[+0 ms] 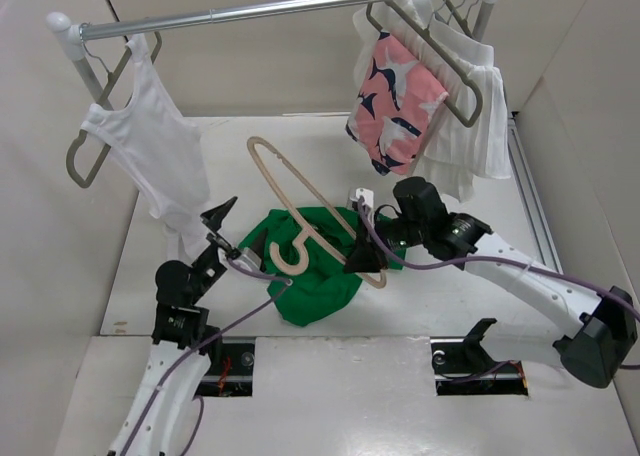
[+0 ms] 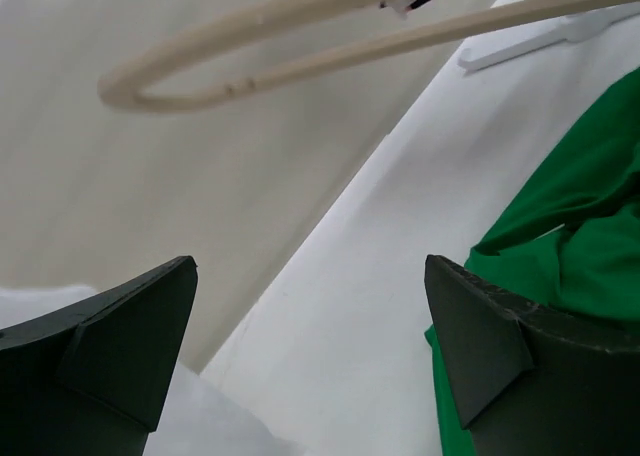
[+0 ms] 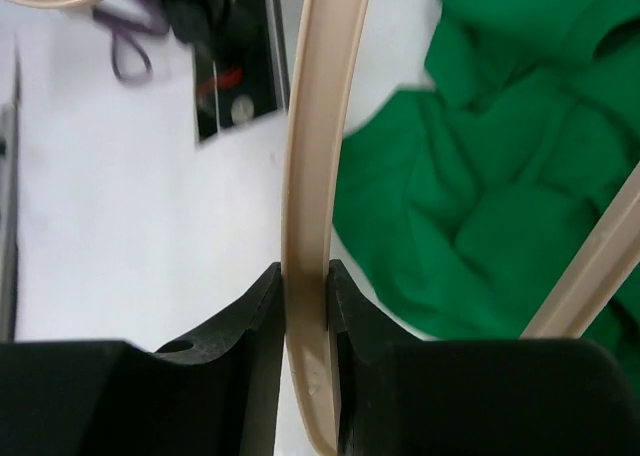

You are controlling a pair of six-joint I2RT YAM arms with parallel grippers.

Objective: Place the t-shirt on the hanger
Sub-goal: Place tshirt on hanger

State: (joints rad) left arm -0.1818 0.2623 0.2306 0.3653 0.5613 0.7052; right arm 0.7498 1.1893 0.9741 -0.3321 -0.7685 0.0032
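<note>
**On the table (image 1: 420, 301), a crumpled t-shirt (image 1: 318, 286)**

We see bright green cloth bunched in soft folds. Our right gripper (image 3: 303, 276) pinches the slim, smooth beige plastic hanger (image 3: 312, 126), tilted above it. Our left gripper (image 2: 310, 306) gapes wide, holding nothing.

hanger (image 3: 305, 176) — over t-shirt (image 1: 320, 291) | t-shirt — on table (image 1: 440, 301) | tank top (image 1: 150, 146) hangs rear-left on rail (image 1: 280, 11)

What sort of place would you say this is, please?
Probably a robotics test cell staged as a wardrobe: plain white panels box in the table, a metal clothes rail carries garments on grey hangers, and two robot arms are bolted at its near edge.
</note>
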